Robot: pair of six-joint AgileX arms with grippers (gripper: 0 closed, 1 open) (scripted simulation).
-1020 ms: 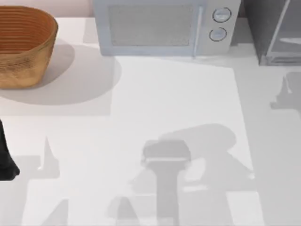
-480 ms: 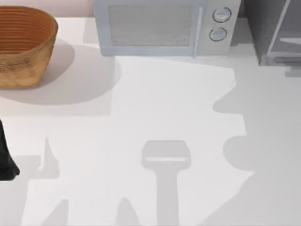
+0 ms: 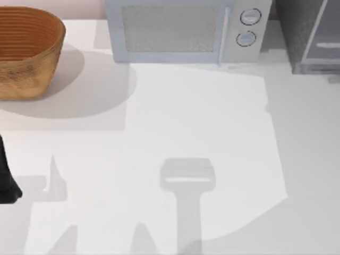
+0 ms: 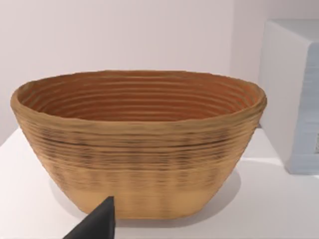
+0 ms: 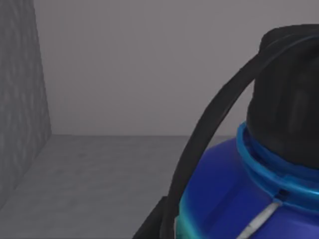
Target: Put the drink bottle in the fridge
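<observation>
The drink bottle point(image 5: 234, 199) looms close in the right wrist view, with a blue shoulder, cyan lower edge, black cap and a dark strap curving past it. My right gripper holds it, a dark finger edge point(image 5: 152, 224) showing beside its body. Behind the bottle are plain dark grey walls and a grey floor, the inside of the fridge point(image 5: 99, 169). In the top view the fridge point(image 3: 305, 32) stands at the back right corner. My left arm point(image 3: 6, 180) is parked at the table's left edge, facing the basket.
A woven brown basket point(image 3: 26, 50) point(image 4: 139, 144) sits at the back left. The light grey microwave point(image 3: 183, 29) with two round knobs stands at the back middle, just left of the fridge. Broad shadows lie on the white table point(image 3: 202, 122).
The right arm's shadow has swept off the middle of the table toward the right and the fridge. The left arm has not moved.
</observation>
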